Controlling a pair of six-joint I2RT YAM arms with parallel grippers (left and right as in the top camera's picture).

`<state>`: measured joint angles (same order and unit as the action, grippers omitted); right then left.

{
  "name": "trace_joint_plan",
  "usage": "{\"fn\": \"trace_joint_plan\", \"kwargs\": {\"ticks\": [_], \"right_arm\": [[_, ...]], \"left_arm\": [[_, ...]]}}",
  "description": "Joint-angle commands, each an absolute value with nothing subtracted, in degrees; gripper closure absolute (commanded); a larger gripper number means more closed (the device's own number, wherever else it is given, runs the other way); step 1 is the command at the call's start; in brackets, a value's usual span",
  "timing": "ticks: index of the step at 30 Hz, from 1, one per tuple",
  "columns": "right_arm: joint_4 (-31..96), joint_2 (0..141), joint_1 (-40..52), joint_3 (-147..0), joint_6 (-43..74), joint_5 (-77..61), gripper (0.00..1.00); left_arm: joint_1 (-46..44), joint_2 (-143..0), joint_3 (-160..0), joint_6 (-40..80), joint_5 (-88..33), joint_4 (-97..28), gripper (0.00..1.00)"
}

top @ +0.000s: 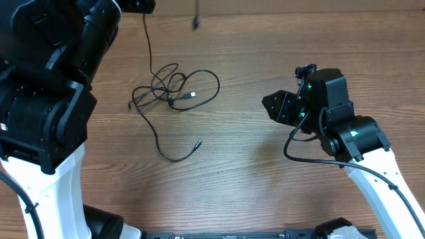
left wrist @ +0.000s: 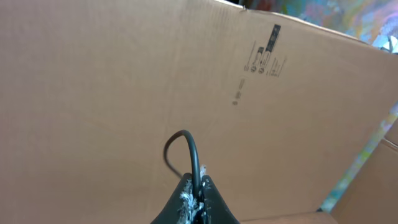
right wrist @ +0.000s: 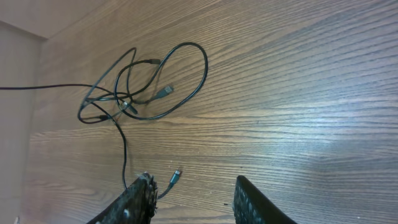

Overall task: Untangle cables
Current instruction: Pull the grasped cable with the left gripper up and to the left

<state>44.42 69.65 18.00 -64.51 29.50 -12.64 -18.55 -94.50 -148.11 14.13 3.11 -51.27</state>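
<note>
Wood-grain table (top: pixel 252 192) carries the cables (top: pixel 176 89), which we see bunched in loose overlapping loops in the upper middle-left of the overhead frame. A silvery plug (top: pixel 192 96) lies inside the largest loop. One tail curves down from the bunch and ends in a small tip (top: pixel 198 142) lower in the frame, apart from the loops. One cable (top: pixel 147 46) runs from the bunch up toward the top edge, beside the bulky left arm (top: pixel 46 99) that fills the left side.

In the left wrist view the left gripper (left wrist: pixel 196 186) is pinched closed on a cable, with a short arch of it standing above the fingertips. A brown cardboard panel (left wrist: pixel 124 74) with small printed marks fills the background.

The right gripper (top: pixel 279 106) sits at middle right, well apart from the bunch, with open wood between. In its wrist view its fingers (right wrist: pixel 140 199) are spread and hold nothing, and the tail's tip lies just beside the lower-left finger.
</note>
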Motion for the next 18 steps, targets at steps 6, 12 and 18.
{"fn": "trace_joint_plan", "kwargs": {"ticks": [6, 12, 18], "right_arm": [[44.25, 69.63, 17.69, -65.6, 27.94, -12.49, 0.61], [44.25, 69.63, 17.69, -65.6, 27.97, -12.05, 0.61], [44.25, 69.63, 17.69, -65.6, 27.97, -12.05, 0.61]], "left_arm": [[-11.42, -93.82, -149.1, 10.68, 10.24, -44.27, 0.96], [-4.69, -93.62, -149.1, 10.31, 14.2, -30.37, 0.96], [0.93, -93.86, -149.08, 10.26, 26.57, -33.67, 0.96]]}}
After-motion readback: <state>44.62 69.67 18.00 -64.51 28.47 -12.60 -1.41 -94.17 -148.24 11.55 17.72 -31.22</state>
